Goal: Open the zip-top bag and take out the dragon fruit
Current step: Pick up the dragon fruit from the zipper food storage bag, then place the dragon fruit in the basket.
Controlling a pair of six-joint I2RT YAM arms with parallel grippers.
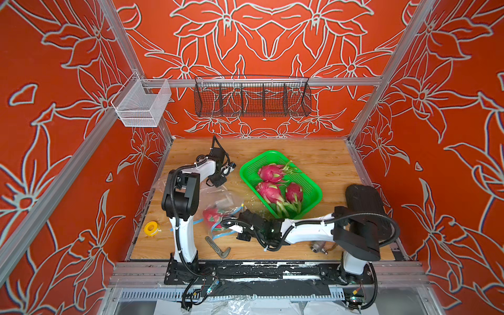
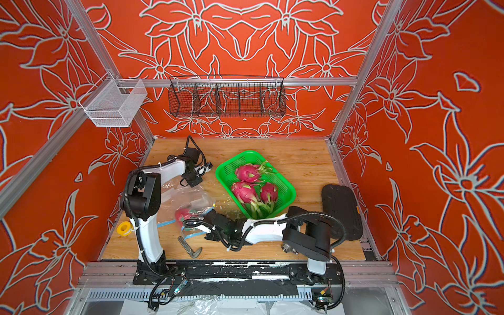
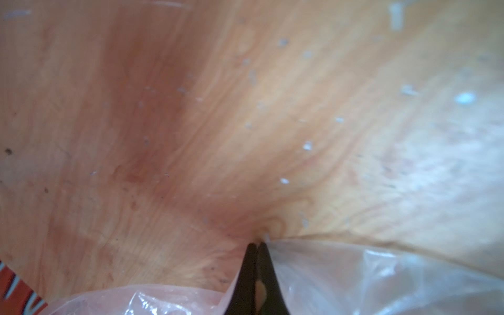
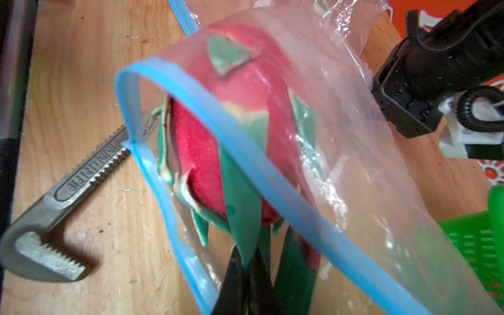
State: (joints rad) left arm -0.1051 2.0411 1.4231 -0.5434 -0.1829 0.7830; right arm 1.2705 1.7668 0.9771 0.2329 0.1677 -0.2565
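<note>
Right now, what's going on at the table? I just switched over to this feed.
The left gripper is shut on the plastic of the zip-top bag at its far end. The bag's mouth is open, and the right gripper is shut on a green scale of the last dragon fruit, not yet out. Three dragon fruits lie in the green basket.

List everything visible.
green plastic basket: one, centre
clear blue-sealed zip-top bags: two, one open between arms, one to its left
pink dragon fruits: four, three in basket, one bagged
grey metal wrench: one, near edge
yellow tape roll: one, left edge
silver metal fitting: one, by right arm
black oblong pad: one, right edge
white mesh bin: one, left rail
black wire rack: one, back rail
left end effector: black, shut on bag
right end effector: black, shut on bagged fruit's scale
</note>
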